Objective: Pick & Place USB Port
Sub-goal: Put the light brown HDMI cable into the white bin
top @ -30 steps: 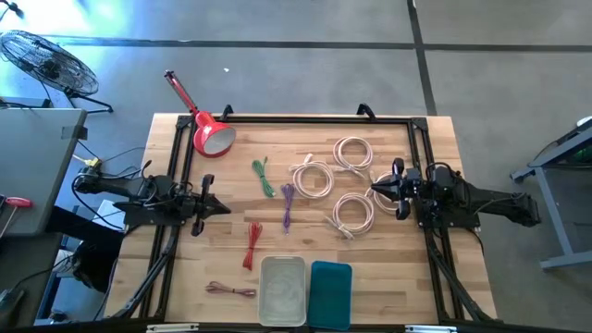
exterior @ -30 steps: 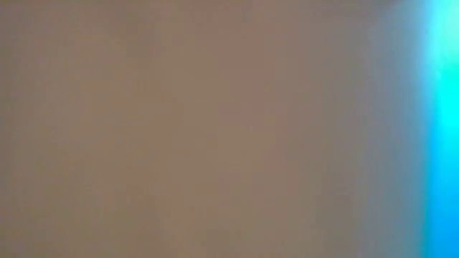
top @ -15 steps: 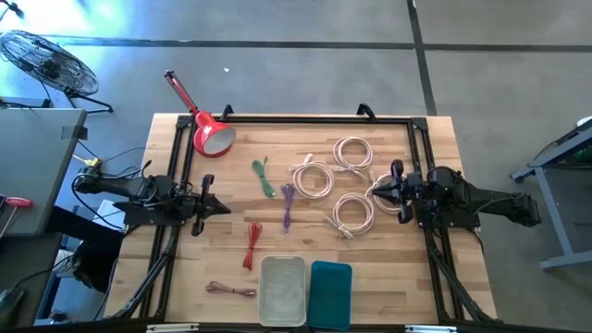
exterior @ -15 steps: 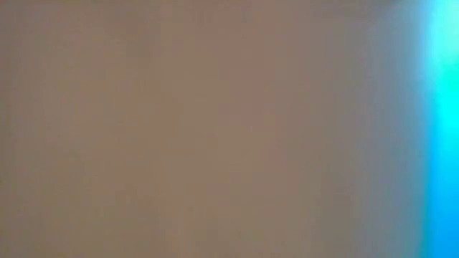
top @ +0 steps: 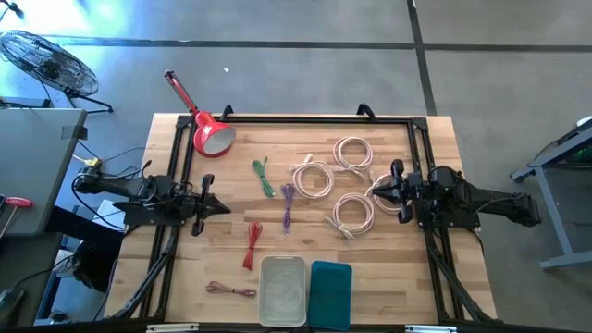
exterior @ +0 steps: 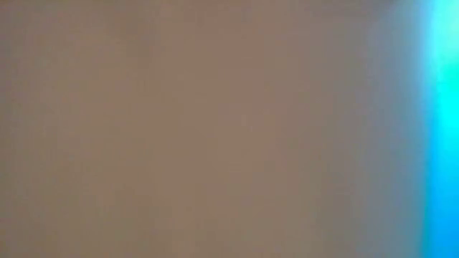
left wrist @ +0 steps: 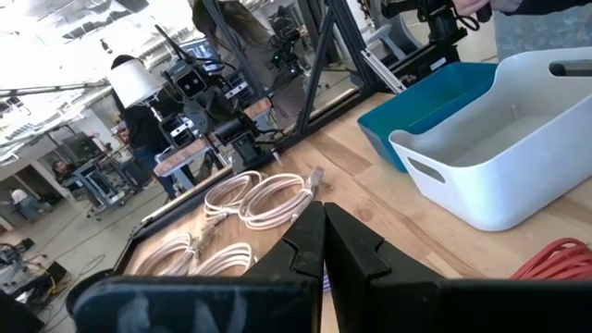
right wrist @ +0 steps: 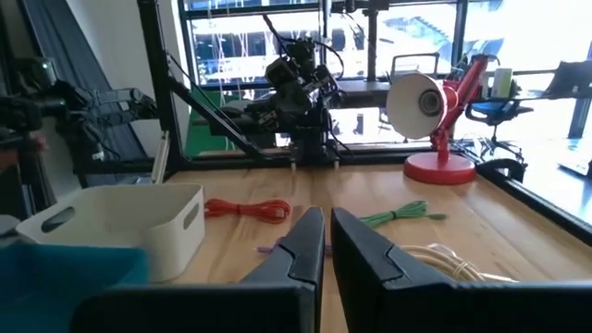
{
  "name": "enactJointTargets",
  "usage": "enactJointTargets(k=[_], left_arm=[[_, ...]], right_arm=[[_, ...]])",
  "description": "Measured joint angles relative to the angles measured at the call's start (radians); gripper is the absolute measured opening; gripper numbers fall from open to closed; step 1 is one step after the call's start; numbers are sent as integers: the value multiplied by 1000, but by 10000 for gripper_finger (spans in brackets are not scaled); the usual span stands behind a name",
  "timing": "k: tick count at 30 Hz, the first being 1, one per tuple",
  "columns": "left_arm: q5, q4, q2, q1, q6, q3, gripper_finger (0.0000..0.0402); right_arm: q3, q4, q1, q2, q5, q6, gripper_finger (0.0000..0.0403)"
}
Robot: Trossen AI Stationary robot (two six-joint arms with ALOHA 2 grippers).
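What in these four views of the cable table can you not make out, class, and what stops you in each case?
- Low view: all a blur of brown and blue; no object is readable.
- High view: whether the right gripper touches the nearest white cable coil; too small.
- High view: connector types on the coils; too small.
- Left wrist view: inside of the teal bin, hidden by the white bin.

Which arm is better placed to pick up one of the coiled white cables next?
The right. The right gripper hangs, jaws shut, right beside the coiled white cables; the left gripper waits across the table, nearer the red cable.
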Motion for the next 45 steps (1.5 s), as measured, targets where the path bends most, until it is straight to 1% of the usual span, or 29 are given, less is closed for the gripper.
enactJointTargets(k=[4, 8, 11, 16, 20, 22, 25, 29, 32, 36, 41, 45], left_arm=[[0, 2, 0, 0, 0, 0, 1], [0, 3, 0, 0, 0, 0, 1], [-3, 2, 0, 0, 0, 0, 1], [-117, 11, 0, 0, 6, 0, 1], [-131, 11, 0, 0, 3, 1, 1], [-149, 18, 0, 0, 49, 1, 1], [-162, 31, 0, 0, 159, 0, 1], [-228, 45, 0, 0, 184, 0, 1], [-282, 49, 0, 0, 182, 0, 1], [-331, 51, 0, 0, 145, 0, 1], [-384, 39, 4, 0, 107, 2, 1], [-381, 41, 5, 0, 144, 2, 1]], right_arm=[[0, -16, 0, 0, -1, 4, 16], [0, -27, 0, 1, 50, 26, 16], [0, -30, 0, 1, 66, 30, 16], [0, -34, 0, 1, 95, -1, 16], [0, -36, 0, 1, 94, -27, 16], [0, -39, 0, 1, 93, -37, 16], [1, -42, 0, 1, 93, -44, 16], [24, -86, 0, 7, 98, -108, 16], [78, -134, 0, 41, 158, -134, 16], [137, -153, 0, 131, 229, -153, 16], [201, -130, 0, 287, 233, -132, 16], [261, -120, 0, 409, 208, -150, 16]])
